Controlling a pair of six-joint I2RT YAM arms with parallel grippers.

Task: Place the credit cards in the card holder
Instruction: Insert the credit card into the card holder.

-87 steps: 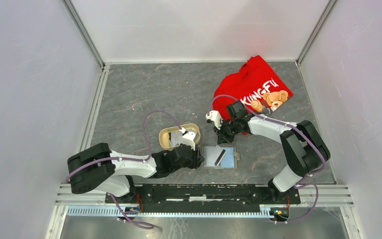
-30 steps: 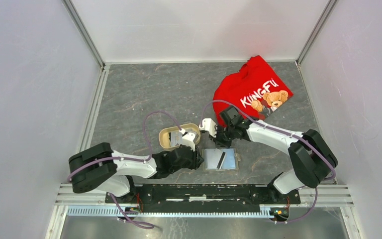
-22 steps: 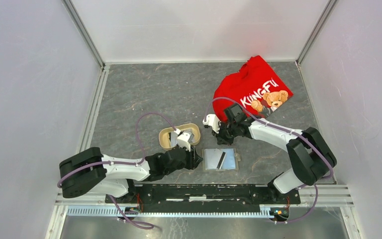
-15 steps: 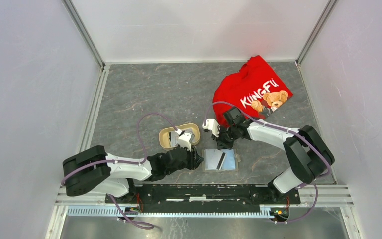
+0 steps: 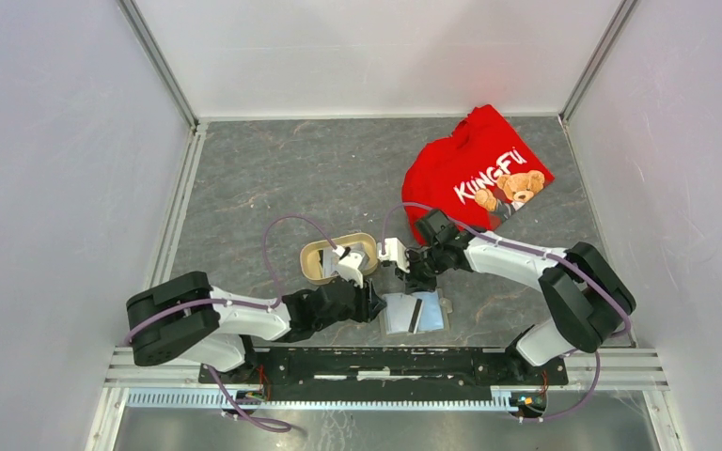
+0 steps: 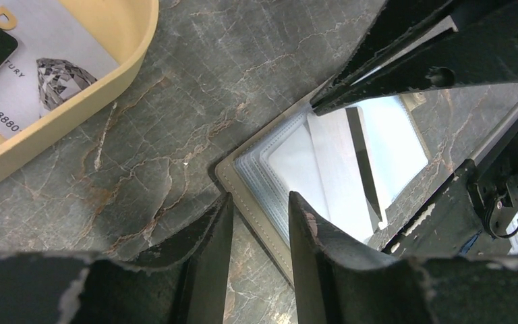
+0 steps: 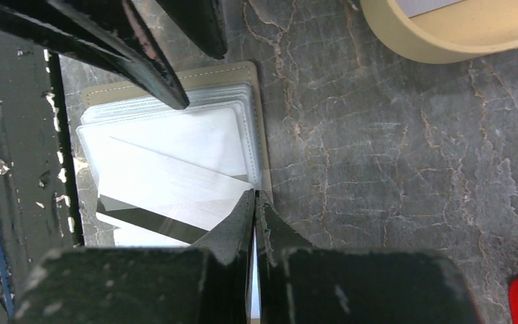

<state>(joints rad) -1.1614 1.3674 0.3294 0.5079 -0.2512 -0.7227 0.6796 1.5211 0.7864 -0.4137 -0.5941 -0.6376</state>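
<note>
The grey card holder [image 5: 432,315] lies open on the table, its clear pockets [image 6: 276,162] facing up. A pale credit card with a dark stripe [image 7: 168,185] lies askew across those pockets. One of its corners runs in between the fingertips of my right gripper [image 7: 255,196], which is shut on it at the holder's far edge [image 5: 415,282]. My left gripper [image 6: 260,202] is open and straddles the holder's left rim, one finger on the table and one over the pockets. More credit cards [image 6: 34,81], pale and dark, lie in the beige tray.
The beige oval tray [image 5: 315,254] stands just left of and behind the holder, close to both grippers. A red shirt [image 5: 478,174] with a bear print lies at the back right. White walls enclose the table on three sides.
My right gripper wandered between the tray and the holder, then came down onto the holder's far edge. The holder and the striped card slid a little toward the near edge. My left arm barely moved.
</note>
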